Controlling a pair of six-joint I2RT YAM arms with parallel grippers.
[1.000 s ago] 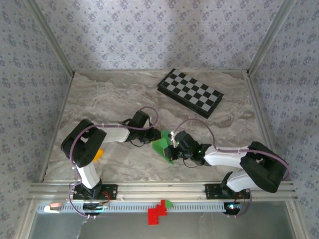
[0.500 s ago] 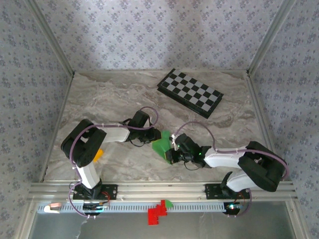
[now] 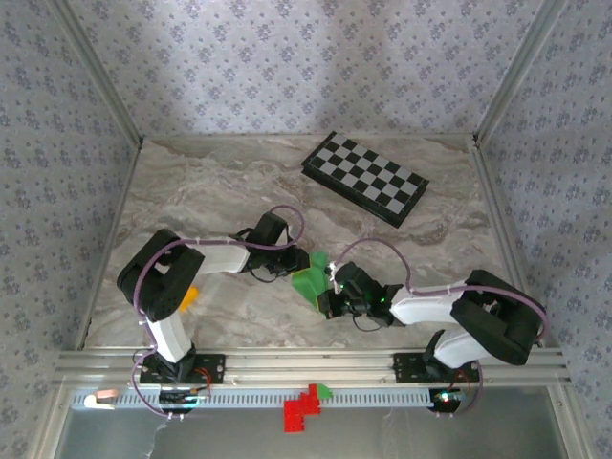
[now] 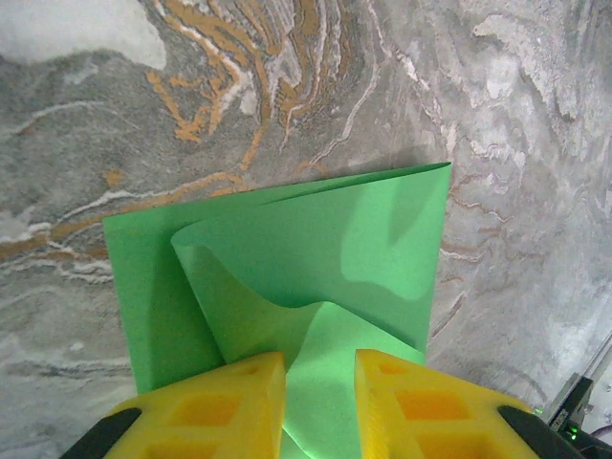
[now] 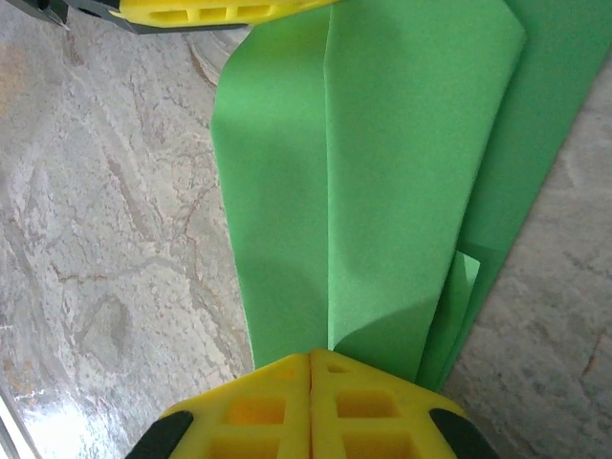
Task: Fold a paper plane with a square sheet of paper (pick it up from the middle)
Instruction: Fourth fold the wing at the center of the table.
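While the green paper (image 3: 308,278) sits on the marbled table (image 3: 210,191) between my two arms, near the front edge and well apart from the checkerboard (image 3: 365,179), both my pincers are at it from opposite sides. The sheet is folded over into layers, with one straight crease running along its upper flap and a loose curl bulging up in the middle.

My left pincer (image 3: 291,268) comes in from the left. In its wrist view the left pincer (image 4: 320,375) has its jaws a narrow gap apart, and the curled flap of the paper (image 4: 287,258) rises into that gap. I cannot tell whether either jaw presses on it.

My right pincer (image 3: 331,293) meets the sheet from the right. In its wrist view the right pincer (image 5: 311,368) has its jaws drawn fully together, resting on the paper (image 5: 382,172) just where the crease runs in under them.

A small orange block (image 3: 189,295) lies beside my left arm.
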